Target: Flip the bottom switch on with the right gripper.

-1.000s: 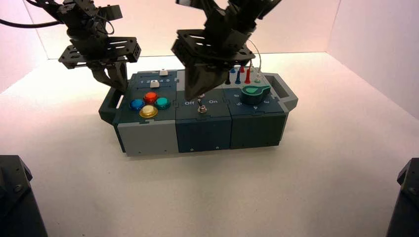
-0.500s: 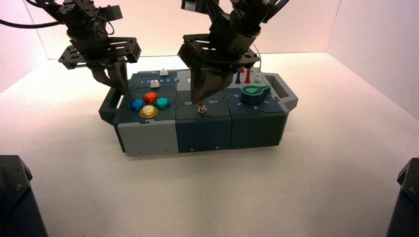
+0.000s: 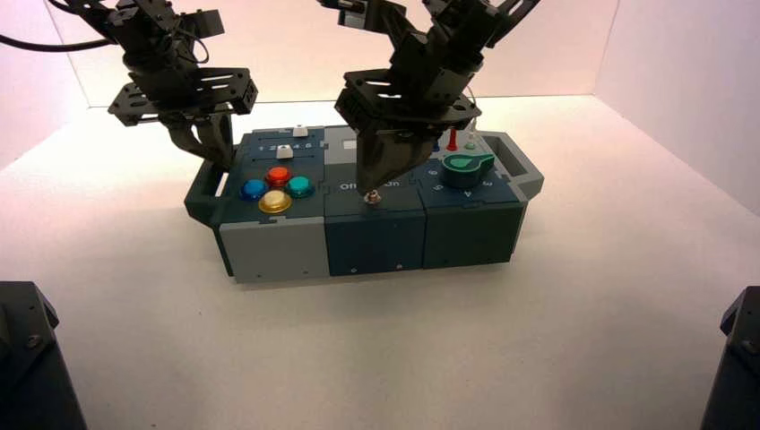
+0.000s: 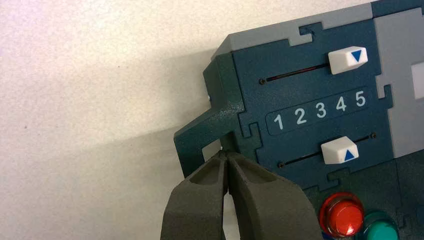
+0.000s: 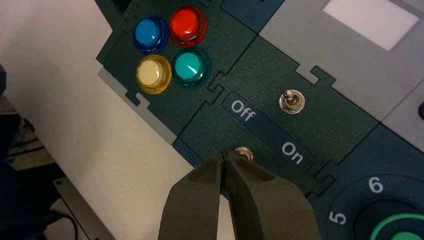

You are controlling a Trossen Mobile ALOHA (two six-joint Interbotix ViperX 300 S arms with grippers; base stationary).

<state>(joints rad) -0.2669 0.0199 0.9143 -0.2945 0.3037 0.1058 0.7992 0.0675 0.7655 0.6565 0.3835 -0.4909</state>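
- Bottom switch (image 5: 245, 153): located on the box's dark middle panel, near the front edge, beside the "Off"/"On" lettering (image 5: 268, 128); lever position cannot be told, being hidden.
- Right gripper (image 5: 224, 153): closed, nothing seen gripped; tips placed at the switch, on its "Off" side. Contact cannot be confirmed.
- Left gripper (image 4: 224, 154): closed, parked by the box's left handle (image 4: 192, 145).
- Step in hand: judged to be alignment for the flip.
- Next move: the lever should be pushed towards "On", with tips kept low.
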